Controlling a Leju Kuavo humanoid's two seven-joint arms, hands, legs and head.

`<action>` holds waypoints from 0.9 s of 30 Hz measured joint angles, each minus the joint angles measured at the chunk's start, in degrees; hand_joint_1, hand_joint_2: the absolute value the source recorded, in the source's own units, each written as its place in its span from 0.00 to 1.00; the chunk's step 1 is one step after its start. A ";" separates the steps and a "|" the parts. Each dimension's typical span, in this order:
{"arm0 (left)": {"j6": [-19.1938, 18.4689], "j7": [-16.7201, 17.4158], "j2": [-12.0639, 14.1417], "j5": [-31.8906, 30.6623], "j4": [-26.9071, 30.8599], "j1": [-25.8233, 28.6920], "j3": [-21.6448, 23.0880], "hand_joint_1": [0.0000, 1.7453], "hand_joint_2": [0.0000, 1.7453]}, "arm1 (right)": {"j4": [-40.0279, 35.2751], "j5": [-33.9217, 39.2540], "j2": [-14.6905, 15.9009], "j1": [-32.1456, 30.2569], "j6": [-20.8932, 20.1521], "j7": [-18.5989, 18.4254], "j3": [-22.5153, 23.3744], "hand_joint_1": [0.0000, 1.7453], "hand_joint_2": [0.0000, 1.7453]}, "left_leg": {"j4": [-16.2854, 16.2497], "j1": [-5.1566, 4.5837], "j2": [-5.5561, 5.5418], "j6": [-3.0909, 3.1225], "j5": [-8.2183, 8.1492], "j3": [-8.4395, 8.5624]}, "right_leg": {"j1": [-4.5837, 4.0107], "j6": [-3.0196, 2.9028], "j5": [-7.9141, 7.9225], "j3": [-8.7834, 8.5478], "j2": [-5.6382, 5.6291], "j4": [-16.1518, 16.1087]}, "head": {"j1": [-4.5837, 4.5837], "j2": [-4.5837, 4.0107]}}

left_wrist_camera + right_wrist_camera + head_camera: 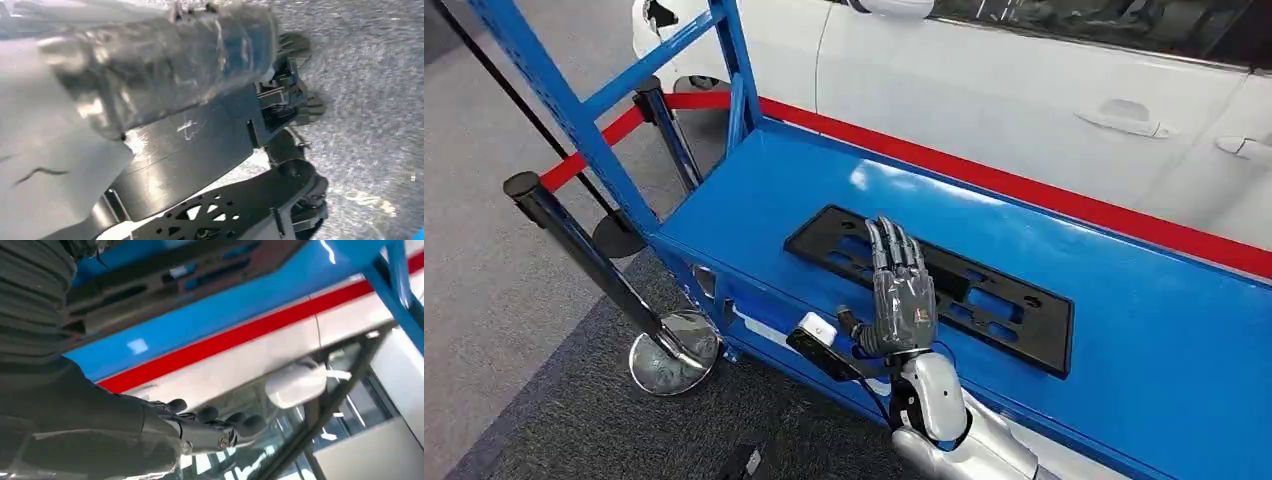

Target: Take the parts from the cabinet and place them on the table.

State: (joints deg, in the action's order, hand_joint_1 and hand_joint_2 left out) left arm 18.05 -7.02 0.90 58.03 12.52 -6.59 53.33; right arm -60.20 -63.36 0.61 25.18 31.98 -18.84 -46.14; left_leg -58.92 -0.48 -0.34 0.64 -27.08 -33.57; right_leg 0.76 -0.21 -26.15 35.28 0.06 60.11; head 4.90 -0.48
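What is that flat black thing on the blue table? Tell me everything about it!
The black plate holder is a long, flat rectangular frame that looks like matte plastic, with cut-out openings and small holes. It lies flat on the blue table, angled across it. The robot's right hand is stretched out over its middle, fingers straight.

Head view looks steeply down on the blue table (1124, 330), shared close-up with the right wrist view; left wrist view seemingly faces floor.

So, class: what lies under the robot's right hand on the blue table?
The black slotted part lies flat on the blue table; the right hand covers its middle.
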 joint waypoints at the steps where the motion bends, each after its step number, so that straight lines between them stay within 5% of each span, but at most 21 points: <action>1: -0.09 0.02 0.00 -0.02 0.00 0.02 0.13 0.00 0.00 | 0.92 0.20 -0.15 0.15 0.00 -0.02 -0.02 0.00 1.00 | 0.07 -0.07 -0.12 0.14 0.06 -0.08 | 0.04 0.21 0.11 -0.09 0.07 -0.23 | -0.09 -0.02; 3: -0.17 0.02 -0.02 -0.07 0.00 -0.01 0.46 0.00 0.00 | 2.61 0.46 -0.39 0.76 -0.02 -0.11 -0.02 0.00 1.00 | 1.52 0.72 0.01 1.04 0.91 0.70 | -0.07 1.00 -0.23 0.04 0.10 0.01 | -0.14 0.00; 4: -0.15 0.07 -0.11 -0.09 0.00 -0.04 0.53 0.00 0.00 | 3.26 0.46 -0.46 1.11 -0.02 -0.11 -0.02 0.00 1.00 | 1.79 0.57 0.02 1.26 1.00 0.88 | -0.15 1.07 -1.61 0.68 0.01 1.78 | -0.16 -0.02; 7: -0.15 0.15 -0.20 -0.09 0.00 -0.09 0.64 0.00 0.00 | 5.01 0.55 -0.50 1.22 -0.02 -0.11 -0.02 0.00 1.00 | 1.74 0.47 0.14 1.70 1.01 0.77 | -0.16 1.25 -7.13 6.43 -0.03 14.00 | -0.31 -0.02; 8: -0.15 0.15 -0.17 -0.07 0.00 -0.11 0.64 0.00 0.00 | 5.60 0.55 -0.50 1.16 -0.02 -0.11 -0.04 0.00 1.00 | 1.61 0.47 0.13 1.75 0.97 0.68 | -0.15 1.32 -7.55 7.77 -0.02 16.51 | -0.33 -0.02; 10: -0.15 0.15 -0.20 -0.07 0.00 -0.11 0.64 0.00 0.00 | 6.41 0.57 -0.53 1.20 -0.02 -0.11 -0.04 0.00 1.00 | 1.31 0.52 0.02 1.73 0.78 0.72 | 0.01 1.39 -4.63 6.48 0.00 13.53 | -0.35 -0.02; 12: -0.15 0.15 -0.33 -0.09 0.00 -0.13 0.66 0.00 0.00 | 6.93 0.57 -0.61 1.42 -0.02 -0.11 -0.04 0.00 1.00 | 0.56 0.61 -0.09 1.37 0.19 0.81 | 0.33 1.38 0.60 1.30 0.03 2.98 | -0.35 -0.02; 13: -0.15 0.15 -0.33 -0.09 0.00 -0.10 0.66 0.00 0.00 | 7.21 0.55 -0.63 1.54 -0.02 -0.11 -0.04 0.00 1.00 | 0.16 0.39 -0.12 0.99 -0.20 0.43 | 0.29 1.28 -0.63 0.19 0.03 0.97 | -0.29 -0.02; 17: -0.15 0.15 -0.33 -0.09 0.00 -0.15 0.68 0.00 0.00 | 8.07 0.57 -1.01 1.59 0.00 -0.13 -0.07 0.00 1.00 | -0.10 0.25 -0.05 0.21 -0.24 0.14 | -0.14 0.20 -0.17 0.42 -0.30 0.63 | -0.24 -0.02; 19: -0.13 0.15 -0.33 -0.09 0.00 -0.16 0.70 0.00 0.00 | 8.38 0.57 -1.25 1.68 0.00 -0.13 -0.07 0.00 1.00 | -1.64 0.43 0.02 -0.43 -1.71 -0.47 | 0.32 -0.39 0.02 0.11 -0.24 0.11 | -0.16 -0.02; 23: -0.15 0.13 -0.33 -0.13 0.00 -0.41 0.75 0.00 0.00 | 8.97 0.57 -1.49 1.69 0.00 -0.13 -0.09 0.00 1.00 | -16.76 0.61 0.04 -1.32 -8.27 -7.38 | 0.21 -0.85 -0.10 0.06 0.08 0.12 | 0.11 -0.02; 25: -0.15 0.13 -0.33 -0.11 0.00 -0.46 0.79 0.00 0.00 | 9.27 0.57 -1.55 1.70 0.00 -0.11 -0.09 0.00 1.00 | -15.28 0.63 0.05 -1.24 -5.80 -6.83 | 0.20 -0.88 -0.14 -0.05 -0.01 0.13 | 0.13 -0.02; 27: -0.15 0.15 -0.33 -0.13 0.00 -0.34 0.86 0.00 0.00 | 9.40 0.57 -1.64 1.71 0.00 -0.13 -0.09 0.00 1.00 | -5.77 0.64 0.05 -0.83 -0.35 -2.41 | 0.22 -0.80 -0.27 -0.42 -0.28 0.12 | 0.11 0.00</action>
State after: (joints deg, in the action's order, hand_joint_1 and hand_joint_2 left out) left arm 17.90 -6.86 0.57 57.90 12.52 -6.93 54.18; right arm -50.80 -62.80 -1.03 26.90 31.98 -18.97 -46.23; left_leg -64.70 0.16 -0.29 -0.20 -27.43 -35.98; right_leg 0.97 -1.00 -26.42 34.86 -0.22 60.23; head 5.01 -0.48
